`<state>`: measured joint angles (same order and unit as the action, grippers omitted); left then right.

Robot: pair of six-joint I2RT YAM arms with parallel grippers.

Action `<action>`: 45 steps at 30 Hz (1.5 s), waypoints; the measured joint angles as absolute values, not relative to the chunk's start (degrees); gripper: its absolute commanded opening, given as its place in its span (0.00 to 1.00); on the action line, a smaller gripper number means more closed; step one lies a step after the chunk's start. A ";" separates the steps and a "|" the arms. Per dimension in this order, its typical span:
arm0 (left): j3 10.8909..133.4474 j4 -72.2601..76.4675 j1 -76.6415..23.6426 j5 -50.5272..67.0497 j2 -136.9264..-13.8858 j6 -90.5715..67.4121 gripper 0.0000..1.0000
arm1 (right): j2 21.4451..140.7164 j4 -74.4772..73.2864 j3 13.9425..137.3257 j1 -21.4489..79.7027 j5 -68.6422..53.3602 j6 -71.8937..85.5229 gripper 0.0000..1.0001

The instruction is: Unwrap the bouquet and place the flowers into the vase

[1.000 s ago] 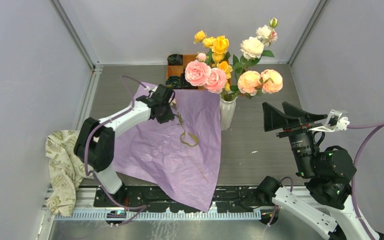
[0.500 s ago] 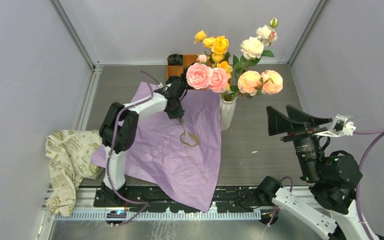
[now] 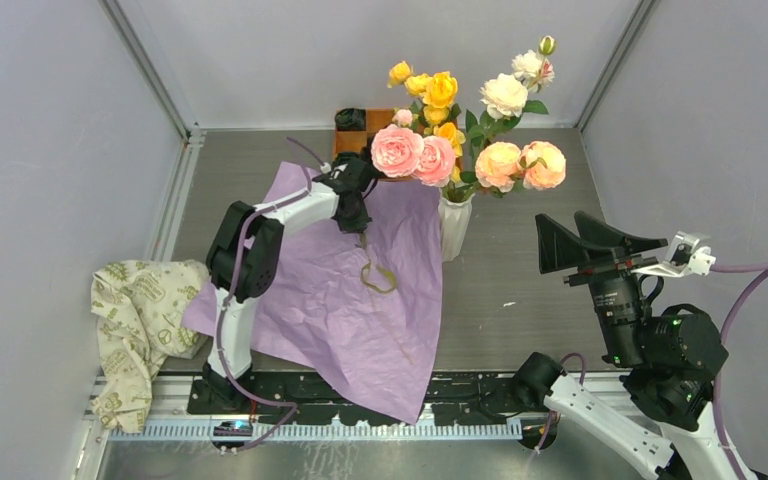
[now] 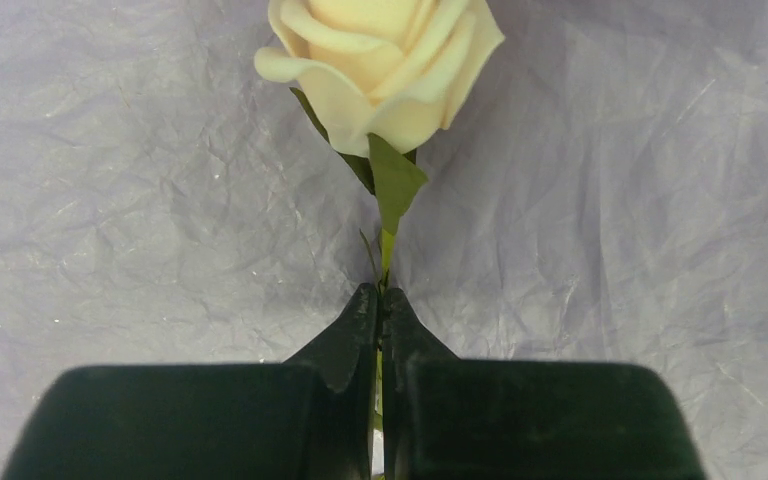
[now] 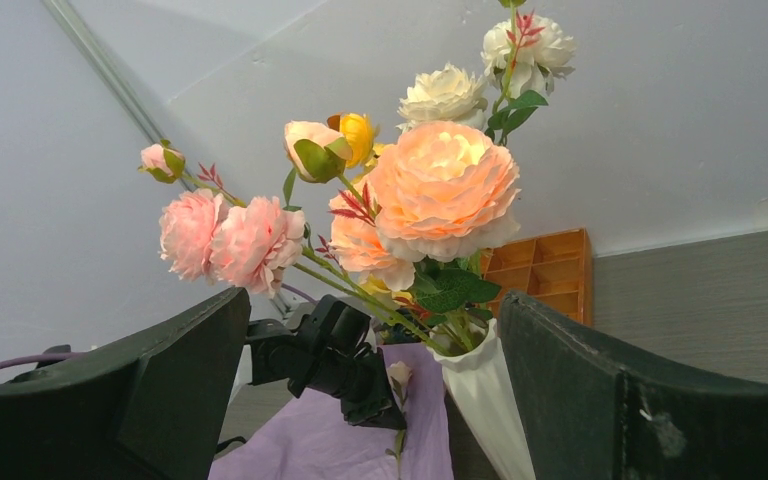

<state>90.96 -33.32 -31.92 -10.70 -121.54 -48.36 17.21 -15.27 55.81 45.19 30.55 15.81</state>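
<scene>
The cream artificial rose (image 4: pixel 380 70) with a thin green stem (image 4: pixel 387 240) lies on the crinkled purple paper sheet (image 3: pixel 360 320), near the white ribbed vase (image 3: pixel 455 230) that holds many flowers (image 3: pixel 460 120). It looks light, with a soft head and a bendy stem, so the stem just under the head seems the right place to take it. The left tool (image 4: pixel 379 300) is pinched tight on this stem. The right tool (image 3: pixel 565 232) hangs wide and holds nothing.

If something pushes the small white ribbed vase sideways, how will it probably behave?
The small white ribbed vase probably tips easily: it is narrow, and the tall flowers spread much wider above it. A low push might slide it instead, as the grey table looks smooth.
</scene>
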 measured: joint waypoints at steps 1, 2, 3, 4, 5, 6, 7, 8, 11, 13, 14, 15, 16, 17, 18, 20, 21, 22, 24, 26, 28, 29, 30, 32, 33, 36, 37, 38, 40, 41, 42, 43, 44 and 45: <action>90.80 -33.21 -31.92 -10.70 -121.47 -48.23 0.00 | 17.08 -15.33 55.79 45.19 30.57 15.81 0.99; 90.52 -32.95 -31.92 -10.70 -121.25 -48.12 0.00 | 16.97 -15.31 55.79 45.19 30.55 15.81 0.99; 90.02 -32.73 -31.92 -10.72 -120.90 -48.05 0.00 | 16.86 -15.33 55.79 45.19 30.55 15.84 0.99; 89.36 -32.73 -31.92 -10.70 -120.40 -47.94 0.00 | 16.80 -15.35 55.79 45.19 30.57 15.84 0.99; 88.42 -32.82 -31.92 -10.70 -119.63 -47.86 0.00 | 16.75 -15.38 55.79 45.19 30.57 15.86 0.99; 87.31 -33.04 -31.92 -10.70 -118.45 -47.79 0.00 | 16.73 -15.42 55.79 45.19 30.57 15.88 0.99; 86.28 -33.28 -31.92 -10.70 -117.05 -47.77 0.00 | 16.73 -15.46 55.79 45.19 30.55 15.94 0.99; 85.45 -33.50 -31.92 -10.70 -115.52 -47.75 0.00 | 16.73 -15.51 55.79 45.19 30.55 16.03 0.99; 83.48 -34.72 -31.94 -10.70 -107.79 -47.59 0.00 | 16.73 -15.55 55.79 45.19 30.52 16.29 1.00; 83.40 -34.98 -32.29 -10.90 -101.80 -47.37 0.00 | 16.73 -15.57 55.79 45.19 30.52 16.43 0.99; 83.44 -35.05 -32.56 -11.22 -98.04 -47.20 0.00 | 16.73 -15.62 55.79 45.19 30.52 16.49 1.00; 83.64 -35.14 -32.95 -11.84 -94.32 -46.87 0.00 | 16.73 -15.64 55.79 45.19 30.50 16.53 0.99; 84.25 -35.42 -33.61 -12.53 -90.54 -46.26 0.00 | 16.71 -15.64 55.79 45.19 30.50 16.67 1.00; 85.19 -35.44 -34.68 -13.23 -86.67 -45.82 0.00 | 16.69 -15.64 55.79 45.19 30.50 16.73 1.00; 86.17 -35.38 -35.86 -13.80 -83.70 -45.39 0.00 | 16.64 -15.66 55.79 45.19 30.48 16.82 1.00; 88.29 -34.46 -39.09 -14.33 -77.89 -44.31 0.00 | 16.45 -15.70 55.79 45.19 30.44 16.95 0.99; 89.08 -33.87 -40.60 -14.37 -75.72 -43.99 0.00 | 16.29 -15.73 55.79 45.19 30.39 17.08 0.99; 89.89 -33.23 -42.28 -14.37 -73.69 -43.57 0.00 | 16.12 -15.75 55.79 45.19 30.33 17.17 0.99; 91.39 -32.45 -45.98 -14.37 -70.48 -42.94 0.00 | 15.84 -15.84 55.79 45.19 30.33 17.39 1.00; 91.94 -31.73 -48.80 -14.61 -68.71 -42.63 0.00 | 15.57 -15.97 55.81 45.19 30.30 17.61 1.00; 91.94 -31.38 -52.10 -15.53 -67.22 -41.95 0.00 | 15.31 -16.21 55.86 45.19 30.30 17.80 1.00; 91.94 -31.14 -54.08 -16.38 -66.63 -41.43 0.00 | 15.05 -16.56 55.90 45.19 30.33 17.93 0.99; 91.94 -30.89 -55.51 -16.80 -66.24 -41.06 0.00 | 14.85 -16.80 55.94 45.19 30.33 17.96 1.00; 91.92 -29.78 -59.72 -17.61 -65.34 -39.38 0.00 | 14.24 -17.21 56.12 45.19 30.35 18.00 0.99; 91.90 -28.93 -61.69 -17.87 -64.93 -38.19 0.00 | 14.00 -17.37 56.14 45.19 30.39 18.04 1.00; 91.90 -24.51 -67.18 -17.80 -63.88 -32.71 0.00 | 13.45 -17.85 56.42 45.19 30.59 18.17 0.99; 91.90 -24.10 -68.27 -17.78 -63.83 -32.25 0.01 | 13.39 -17.96 56.58 45.19 30.59 18.20 0.99; 91.90 -22.98 -69.54 -17.43 -63.86 -30.65 0.01 | 13.39 -18.09 56.71 45.19 30.61 18.20 0.99; 92.16 -20.40 -72.16 -16.49 -64.51 -27.07 0.01 | 13.37 -18.26 56.75 45.19 30.68 18.20 0.99; 92.84 -19.22 -73.41 -16.10 -65.41 -24.75 0.01 | 13.37 -18.48 56.80 45.19 30.74 18.20 0.99; 93.84 -18.20 -74.54 -15.66 -66.57 -22.83 0.01 | 13.37 -18.61 56.80 45.19 30.79 18.20 1.00; 94.67 -17.28 -75.33 -15.22 -67.64 -21.21 0.00 | 13.37 -18.76 56.82 45.19 30.81 18.22 1.00; 96.33 -16.23 -76.38 -14.66 -69.63 -18.50 0.00 | 13.37 -19.05 56.90 45.19 30.81 18.22 1.00; 97.23 -15.29 -76.82 -14.20 -70.94 -16.97 0.00 | 13.37 -19.16 56.97 45.19 30.81 18.24 1.00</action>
